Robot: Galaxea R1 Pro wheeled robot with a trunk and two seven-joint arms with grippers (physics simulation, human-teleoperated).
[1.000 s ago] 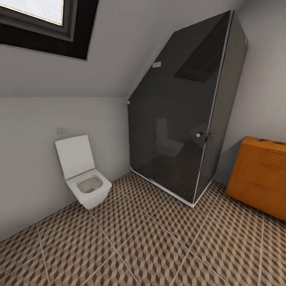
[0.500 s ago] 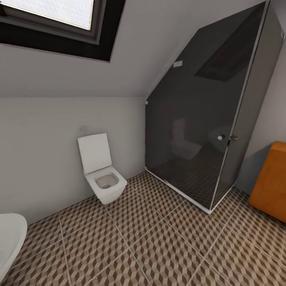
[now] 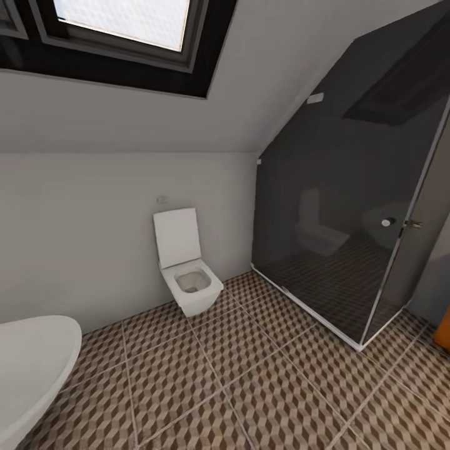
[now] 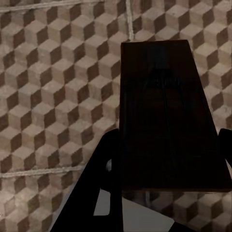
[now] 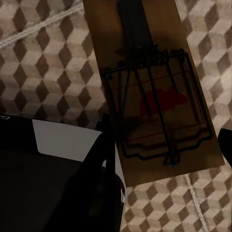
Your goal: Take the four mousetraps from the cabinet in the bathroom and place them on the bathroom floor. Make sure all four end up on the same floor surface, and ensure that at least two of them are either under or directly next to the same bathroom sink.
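Each claw carries a mousetrap above the bathroom floor (image 3: 262,375), whose large square tiles bear a brown, beige and grey cube pattern with pale grout lines. In the right wrist view, the right claw (image 5: 166,150) is clamped on a mousetrap (image 5: 154,87), a flat rectangular brown board seen from its top face: thin dark wire forms a coiled spring across the middle and a rectangular bar frame over the lower half, with a small red mark beneath the wires. In the left wrist view, the left claw (image 4: 169,154) grips another mousetrap (image 4: 166,111) between its dark fingers (image 4: 104,164); this board looks very dark and plain, with only faint wire outlines visible, so its details are hard to make out. The head view shows a white wall-hung toilet (image 3: 187,275) with its lid raised, a dark glass shower enclosure (image 3: 356,206) at the right, the rounded white rim of a bathtub (image 3: 31,362) at the lower left, and a skylight (image 3: 119,37) in the sloped ceiling.
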